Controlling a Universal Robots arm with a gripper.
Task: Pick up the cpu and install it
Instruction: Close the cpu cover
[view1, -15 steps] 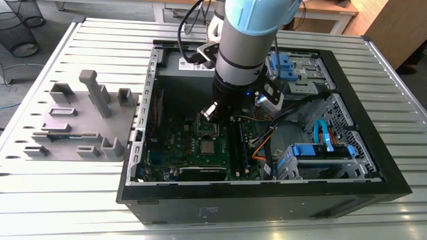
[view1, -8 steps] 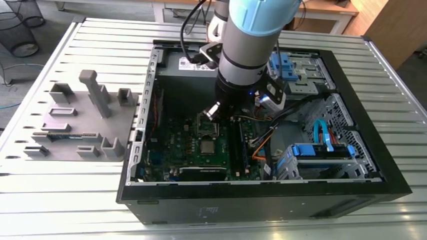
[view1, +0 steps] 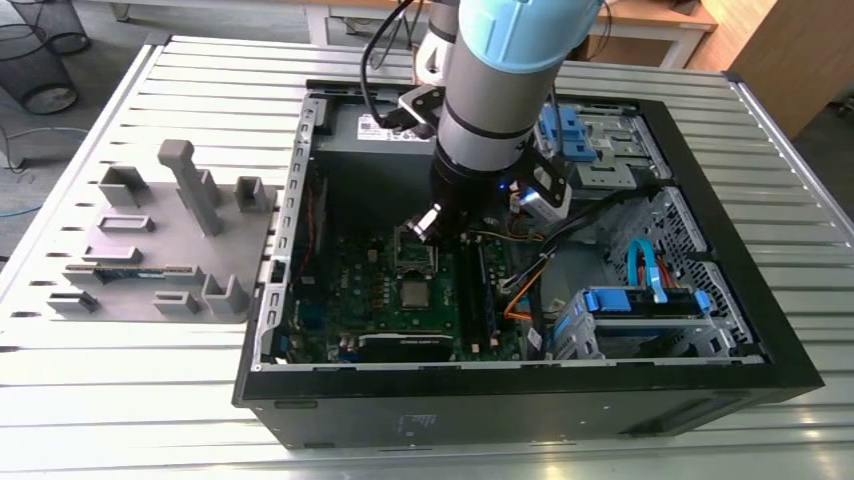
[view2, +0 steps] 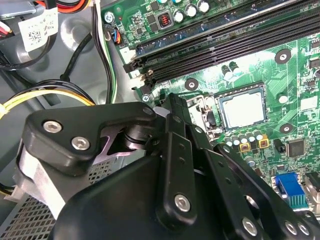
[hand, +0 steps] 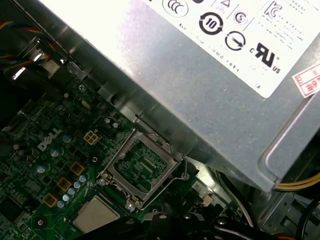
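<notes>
Presently, the cpu (view2: 241, 111) is seen lying flat in its socket beside the open socket frame (hand: 141, 170), apart from the gripper (view1: 430, 226), which is fully shut on nothing; seating should be kept square and unforced.

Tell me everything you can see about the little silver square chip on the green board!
The cpu is a small, flat square with a dull silver metal top and softly rounded corners. It lies flat and level in its dark-edged socket on the green motherboard. The silver hinged frame is swung open beside it, not clamped over it. Nothing rests on its top.
</notes>
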